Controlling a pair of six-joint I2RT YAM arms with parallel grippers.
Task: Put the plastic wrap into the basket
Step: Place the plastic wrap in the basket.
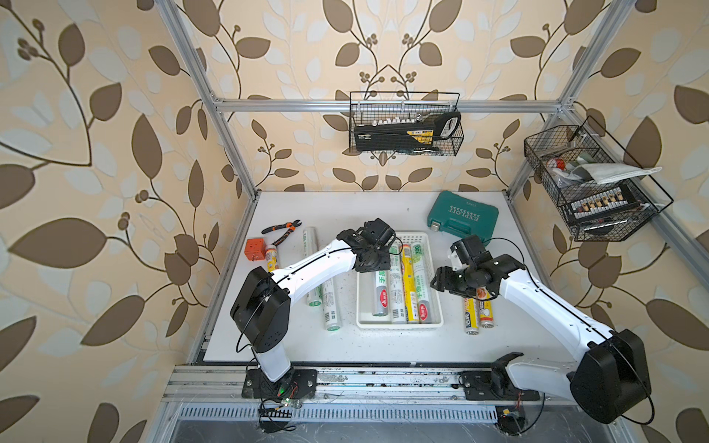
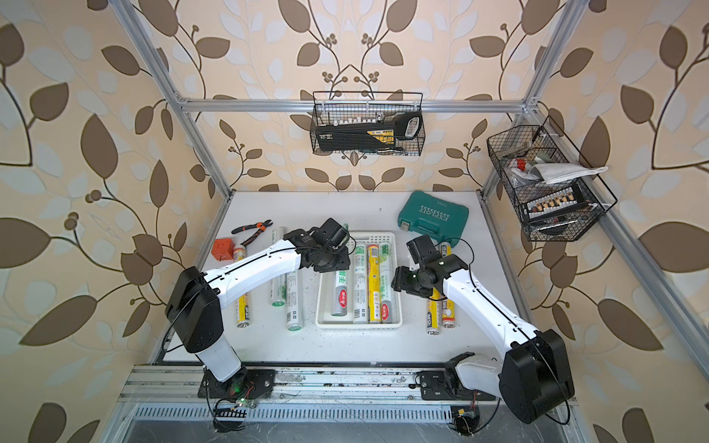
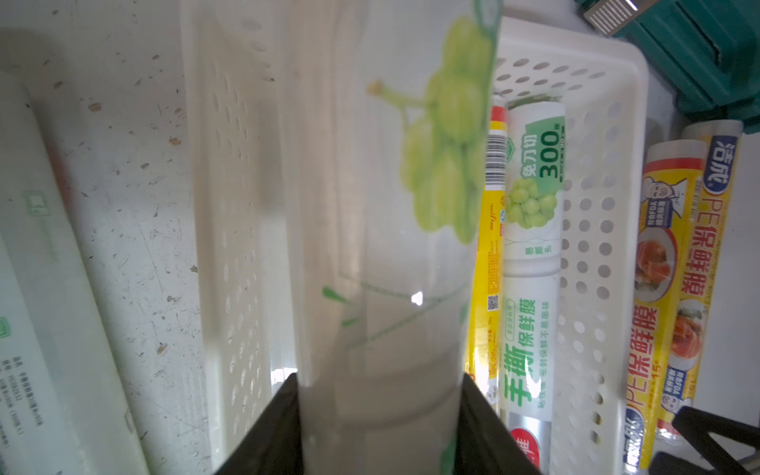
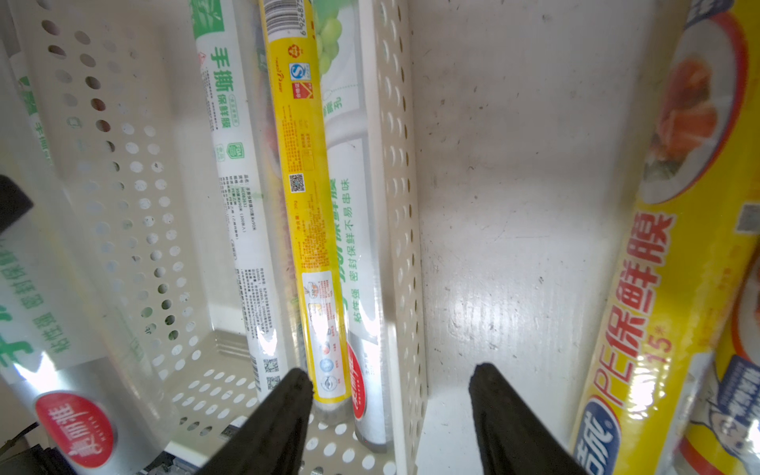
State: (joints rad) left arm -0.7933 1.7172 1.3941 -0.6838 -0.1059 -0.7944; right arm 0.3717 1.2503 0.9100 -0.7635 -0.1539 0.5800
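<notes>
My left pincer (image 3: 378, 384) — clamped on a grape-labelled plastic wrap roll (image 3: 390, 205), over the white basket (image 3: 588, 230) holding three other rolls (image 4: 304, 205). My right pincer (image 4: 390, 378) — apart, empty, astride the basket's side wall.

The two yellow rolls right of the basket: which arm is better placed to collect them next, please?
Probably right: the right gripper hangs open beside those rolls, by the basket; the left gripper is shut on another roll.

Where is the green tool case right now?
In both top views the green tool case lies at the table's far right, just beyond the white basket's far right corner.
</notes>
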